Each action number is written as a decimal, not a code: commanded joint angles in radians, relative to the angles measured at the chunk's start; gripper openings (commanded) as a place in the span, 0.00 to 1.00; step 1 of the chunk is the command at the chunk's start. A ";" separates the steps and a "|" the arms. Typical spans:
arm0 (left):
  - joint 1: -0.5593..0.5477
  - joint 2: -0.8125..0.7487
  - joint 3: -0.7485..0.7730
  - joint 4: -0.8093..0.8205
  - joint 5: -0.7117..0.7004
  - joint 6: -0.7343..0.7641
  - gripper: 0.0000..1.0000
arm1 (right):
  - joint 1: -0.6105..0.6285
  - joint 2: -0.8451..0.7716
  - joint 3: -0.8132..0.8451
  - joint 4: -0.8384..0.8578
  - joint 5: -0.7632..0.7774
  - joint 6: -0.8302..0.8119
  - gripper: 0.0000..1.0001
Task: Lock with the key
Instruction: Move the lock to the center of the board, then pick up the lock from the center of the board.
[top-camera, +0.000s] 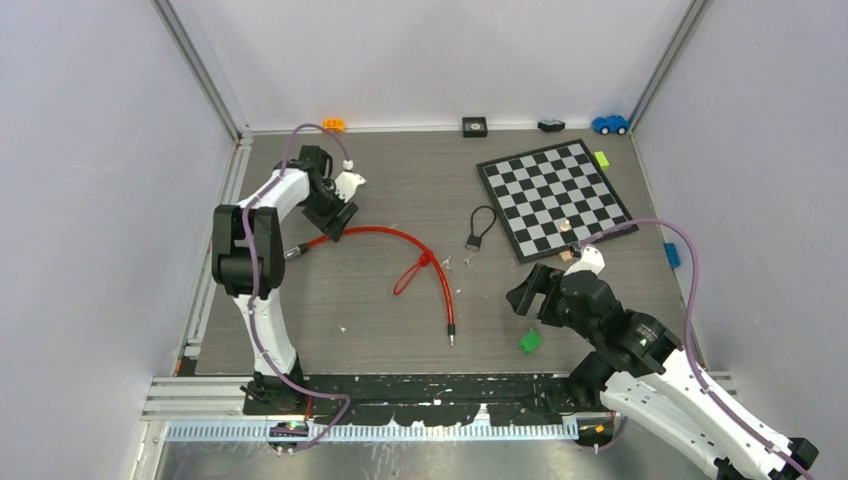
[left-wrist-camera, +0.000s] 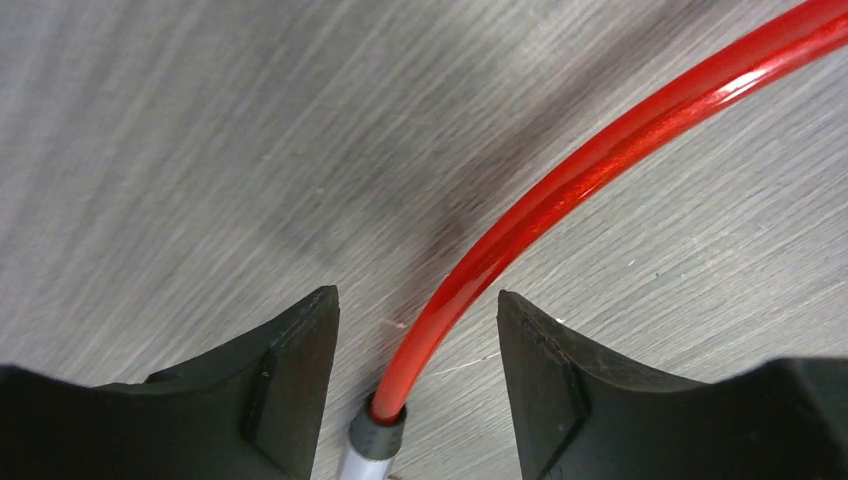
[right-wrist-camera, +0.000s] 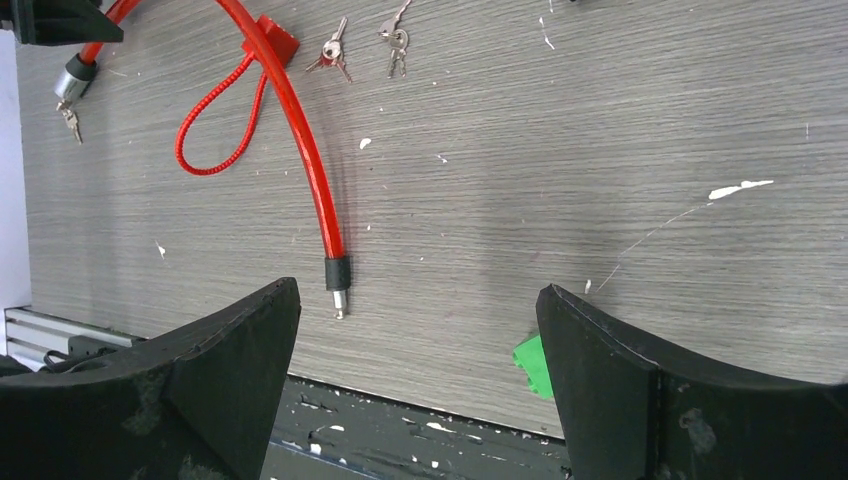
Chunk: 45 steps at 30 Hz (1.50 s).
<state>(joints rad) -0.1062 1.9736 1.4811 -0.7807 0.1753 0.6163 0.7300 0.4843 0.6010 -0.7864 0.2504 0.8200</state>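
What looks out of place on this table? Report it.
The red cable lock sprawls unlocked, its pin end free. Two key sets lie loose beside it. The chessboard sits askew. White flecks litter the tabletop.

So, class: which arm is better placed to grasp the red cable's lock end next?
Likely left: the left gripper straddles the red cable by the silver collar. The right gripper hangs open near the green block, far off.
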 joint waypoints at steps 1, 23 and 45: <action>0.000 0.056 0.026 -0.086 0.115 0.034 0.61 | -0.003 0.026 0.059 0.031 -0.005 -0.028 0.93; -0.207 -0.247 -0.118 0.065 -0.136 -0.140 0.00 | -0.003 -0.011 0.083 -0.003 0.028 -0.014 0.92; -0.454 -1.241 -0.477 0.559 0.131 -0.309 0.00 | -0.003 -0.179 0.289 0.043 0.107 -0.249 0.92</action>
<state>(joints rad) -0.5606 0.8074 1.0264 -0.4351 0.1284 0.3580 0.7300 0.3672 0.8181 -0.8604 0.3611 0.6861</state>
